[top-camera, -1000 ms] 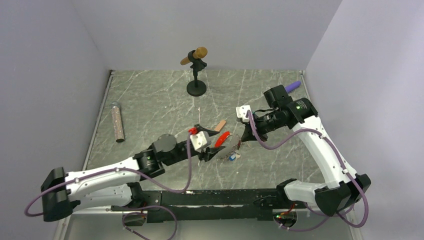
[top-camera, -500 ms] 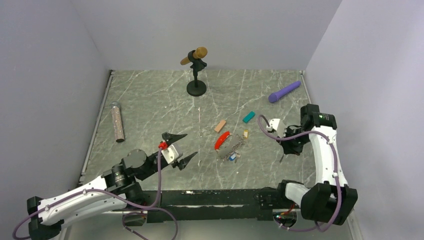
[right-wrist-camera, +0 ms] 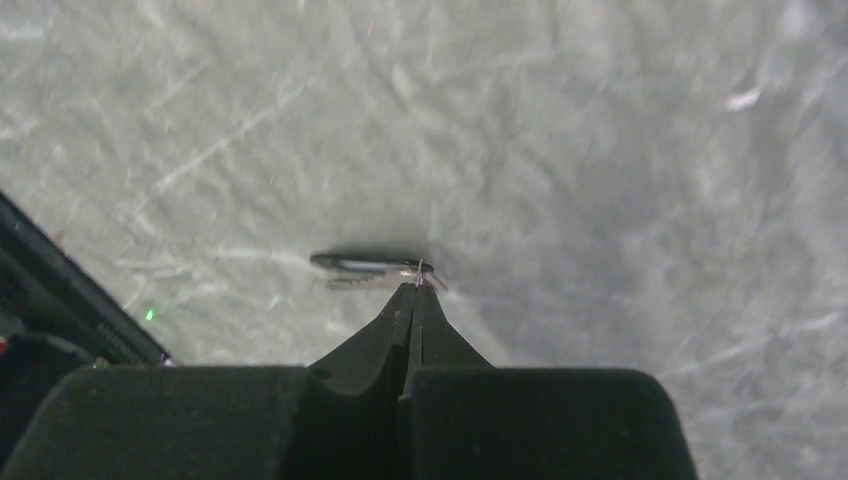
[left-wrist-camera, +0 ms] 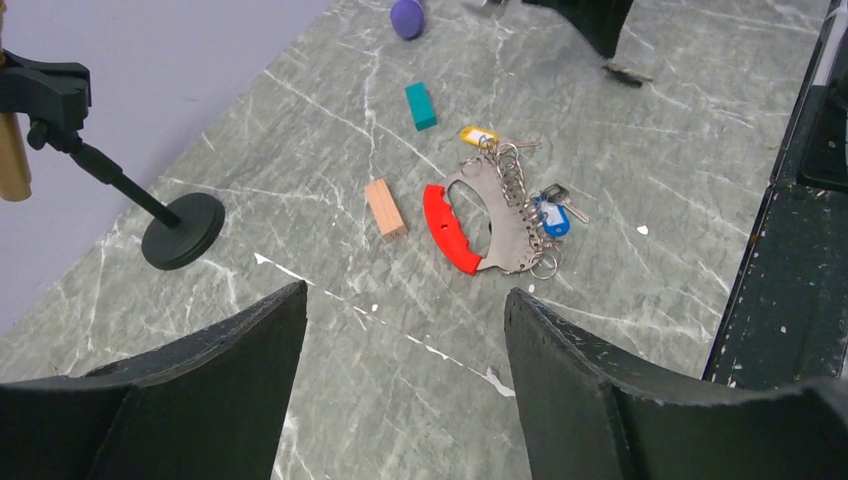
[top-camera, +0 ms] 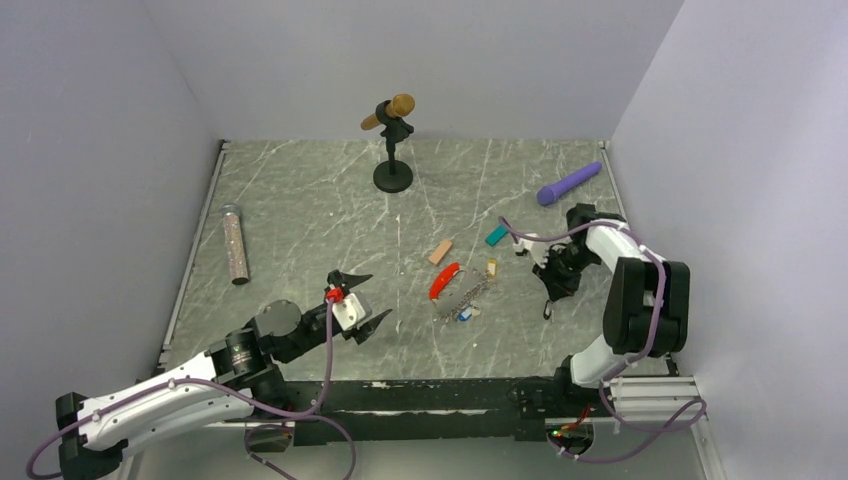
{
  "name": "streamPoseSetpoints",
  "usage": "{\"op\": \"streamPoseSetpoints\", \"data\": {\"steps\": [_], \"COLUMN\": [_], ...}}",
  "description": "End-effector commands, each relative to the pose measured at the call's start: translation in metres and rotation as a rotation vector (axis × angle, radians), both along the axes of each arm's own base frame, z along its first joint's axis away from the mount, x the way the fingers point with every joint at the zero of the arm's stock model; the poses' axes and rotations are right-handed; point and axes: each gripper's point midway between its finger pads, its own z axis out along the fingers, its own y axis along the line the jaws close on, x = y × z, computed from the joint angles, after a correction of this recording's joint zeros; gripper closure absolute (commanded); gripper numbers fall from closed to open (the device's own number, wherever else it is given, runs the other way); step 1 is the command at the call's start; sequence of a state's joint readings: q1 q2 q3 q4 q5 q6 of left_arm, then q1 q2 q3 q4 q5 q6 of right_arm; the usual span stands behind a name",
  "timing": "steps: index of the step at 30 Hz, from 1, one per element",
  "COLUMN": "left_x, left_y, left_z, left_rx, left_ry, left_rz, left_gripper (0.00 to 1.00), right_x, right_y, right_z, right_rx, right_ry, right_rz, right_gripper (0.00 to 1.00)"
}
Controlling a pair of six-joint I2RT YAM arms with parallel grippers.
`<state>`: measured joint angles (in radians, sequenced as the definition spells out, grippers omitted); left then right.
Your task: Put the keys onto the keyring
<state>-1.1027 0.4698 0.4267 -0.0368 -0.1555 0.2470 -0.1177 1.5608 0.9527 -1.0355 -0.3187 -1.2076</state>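
Observation:
The keyring [top-camera: 458, 292] lies flat mid-table: a red curved clip [left-wrist-camera: 449, 229], a silvery chain of rings, a yellow tag [left-wrist-camera: 478, 135] and a blue tag [left-wrist-camera: 548, 218]. My left gripper [top-camera: 380, 292] hovers open to the left of it, and in the left wrist view nothing sits between the left gripper [left-wrist-camera: 405, 292] fingers. To the right of the keyring, my right gripper [right-wrist-camera: 412, 288] points down, shut on the small ring of a black-headed key [right-wrist-camera: 362, 265]. The key [top-camera: 546, 311] hangs crosswise at the tips, just over the table.
A tan block [top-camera: 440, 252] and a teal block [top-camera: 497, 235] lie behind the keyring. A purple cylinder [top-camera: 569, 183] rests at the back right, a microphone stand [top-camera: 392, 176] at the back centre and a glittery tube [top-camera: 235, 243] at the left edge.
The left gripper has let go of the keyring, pulled back to the left and opened. The right arm swung away to the right, then folded in, its shut gripper now low beside the keyring.

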Motion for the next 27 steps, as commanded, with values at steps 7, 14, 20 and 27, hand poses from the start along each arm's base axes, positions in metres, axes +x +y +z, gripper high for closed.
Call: {"op": "streamPoseSetpoints", "data": {"steps": [7,14,20,27], "left_x": [0.001,0.001,0.002,0.002], "left_y": [0.007,0.008,0.006,0.007], "left_z": [0.022,0.024,0.022,0.022], "left_rx": [-0.048,-0.063,-0.056,-0.064], "left_ry": [-0.035,-0.042,-0.035,-0.035], "left_rz": [0.023,0.024,0.022,0.027], "left_gripper": [0.24,0.23,0.23,0.23], "right_x": [0.071,0.074,0.071,0.063], "right_y": [0.06,0.071,0.077,0.081], "right_z": [-0.01,-0.016,-0.016,-0.011], "right_rx": [0.108,0.122,0.137,0.163], "right_ry": [-0.075,-0.054,-0.05,-0.047], "right_rz": [-0.051,-0.07,-0.073,-0.06], "right_gripper": [1.0,1.0,1.0,0.96]}}
